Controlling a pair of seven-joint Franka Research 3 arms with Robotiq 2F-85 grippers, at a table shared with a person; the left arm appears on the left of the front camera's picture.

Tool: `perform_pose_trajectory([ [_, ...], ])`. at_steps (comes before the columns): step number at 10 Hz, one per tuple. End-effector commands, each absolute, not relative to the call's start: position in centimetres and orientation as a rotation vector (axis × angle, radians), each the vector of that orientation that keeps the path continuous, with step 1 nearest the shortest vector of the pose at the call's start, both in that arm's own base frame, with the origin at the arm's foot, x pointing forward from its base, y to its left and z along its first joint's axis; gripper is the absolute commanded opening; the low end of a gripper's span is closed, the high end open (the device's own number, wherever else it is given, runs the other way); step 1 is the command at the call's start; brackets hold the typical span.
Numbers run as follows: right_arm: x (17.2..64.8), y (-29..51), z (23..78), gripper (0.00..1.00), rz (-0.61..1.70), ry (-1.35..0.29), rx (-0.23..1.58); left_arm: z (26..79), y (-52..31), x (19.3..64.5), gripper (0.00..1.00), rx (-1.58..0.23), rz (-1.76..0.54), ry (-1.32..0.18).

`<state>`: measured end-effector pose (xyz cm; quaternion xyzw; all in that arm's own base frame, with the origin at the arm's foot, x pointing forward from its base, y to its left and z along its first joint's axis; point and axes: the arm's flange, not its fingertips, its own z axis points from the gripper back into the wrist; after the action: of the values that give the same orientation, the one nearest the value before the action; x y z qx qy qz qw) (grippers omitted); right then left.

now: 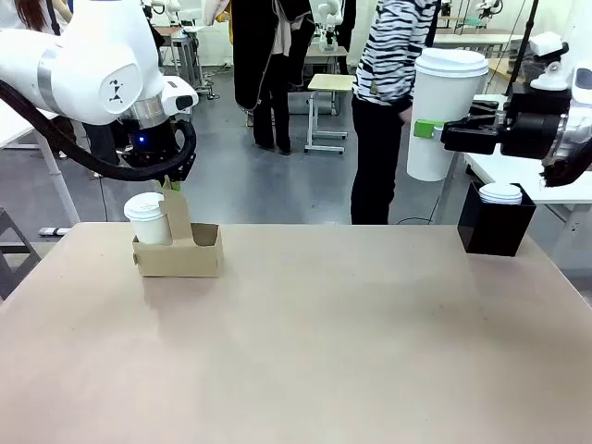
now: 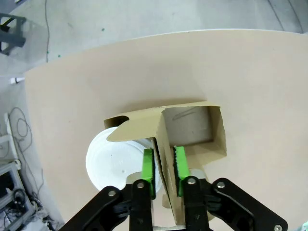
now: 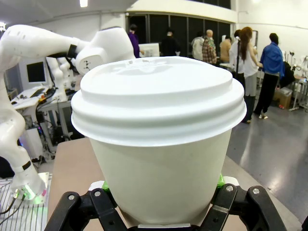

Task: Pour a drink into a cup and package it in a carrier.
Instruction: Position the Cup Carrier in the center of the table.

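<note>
At the left, a white arm's left tool (image 2: 163, 168) reaches down over a small brown cardboard carrier (image 1: 199, 259) near the tabletop's (image 1: 324, 351) far left edge. Its green pads are pressed together on the upright handle tab (image 2: 165, 151). A lidded cup (image 1: 148, 215) sits in the carrier's left pocket, and the other pocket (image 2: 190, 126) is empty. Far to the right, held high and well clear of the carrier, the right tool (image 3: 161, 185) is clamped around a second cup (image 1: 444, 120), also white and lidded. Below it a black box (image 1: 495, 236) holds spare lids (image 1: 500, 192). As I see it, lifting now could tilt the one-sided load, or the thin tab could bend and slip from the pads. Lowering the second cup would not knock the left arm. I can read no brand, label or writing on the cups or carrier.
</note>
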<state>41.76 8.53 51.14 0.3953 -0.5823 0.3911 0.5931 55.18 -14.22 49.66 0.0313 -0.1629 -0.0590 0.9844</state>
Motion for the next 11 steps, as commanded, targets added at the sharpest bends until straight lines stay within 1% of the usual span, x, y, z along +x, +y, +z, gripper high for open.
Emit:
perform_pose_trajectory([
  [1, 42.1, 8.9, 51.7, 0.81, 0.903, -1.362, 0.912, 49.8, -14.1, 55.3, 0.0, 0.049, -0.103, -0.331],
  [3, 42.1, 8.9, 51.7, 0.81, 0.903, -1.362, 0.912, 50.0, -13.9, 55.3, 0.0, 0.067, -0.09, -0.348],
  [6, 42.1, 8.9, 51.7, 0.81, 0.903, -1.362, 0.912, 49.7, -14.2, 55.2, 0.0, 0.063, -0.118, -0.328],
  [7, 42.1, 8.9, 51.7, 0.81, 0.903, -1.362, 0.912, 49.7, -14.3, 55.2, 0.04, 0.063, -0.119, -0.328],
  [8, 42.1, 8.9, 51.7, 0.81, 0.903, -1.362, 0.912, 51.1, -15.1, 53.9, 0.02, 0.034, -0.115, -0.369],
  [11, 42.1, 8.9, 51.7, 0.81, 0.903, -1.362, 0.912, 56.3, -19.7, 49.5, 0.02, 0.019, -0.081, -0.439],
])
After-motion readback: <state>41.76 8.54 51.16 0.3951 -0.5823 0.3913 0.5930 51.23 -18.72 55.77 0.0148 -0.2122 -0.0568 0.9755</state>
